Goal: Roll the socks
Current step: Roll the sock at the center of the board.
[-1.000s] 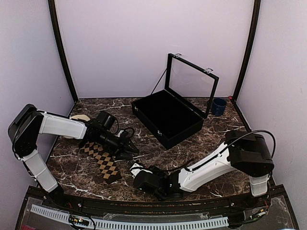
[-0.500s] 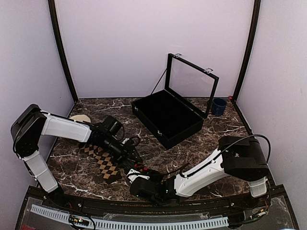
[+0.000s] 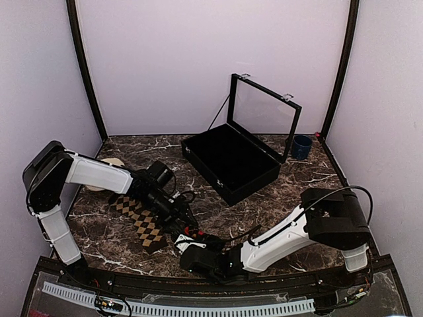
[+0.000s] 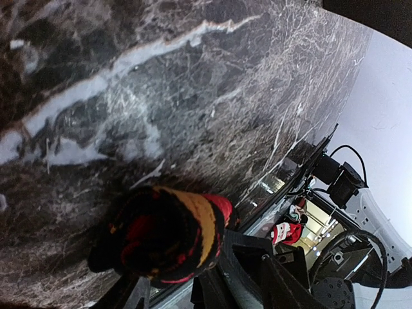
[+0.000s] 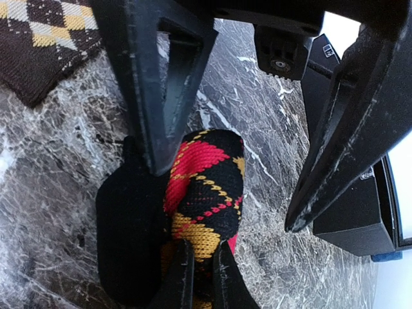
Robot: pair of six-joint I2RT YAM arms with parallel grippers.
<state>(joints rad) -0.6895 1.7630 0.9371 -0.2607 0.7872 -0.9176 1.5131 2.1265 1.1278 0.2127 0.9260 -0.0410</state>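
I see white shells and black joints on my left arm (image 3: 92, 173) and right arm (image 3: 284, 234); the left gripper (image 3: 186, 228) is all black.

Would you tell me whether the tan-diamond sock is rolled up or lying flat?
Flat: the tan-diamond sock lies spread as a long strip, its diamond pattern showing along its length.

worktop (image 3: 297, 191): dark brown marble, white veins, spreading all round the left claw (image 3: 183, 223) | walls (image 3: 165, 66): plain pale lilac, well beyond and to either side of it | posts (image 3: 82, 66): black, at the far corners | case (image 3: 251, 183): black, lid raised, beyond the right claw (image 3: 188, 239) | cup (image 3: 301, 146): blue, just right of the case | light: soft, even
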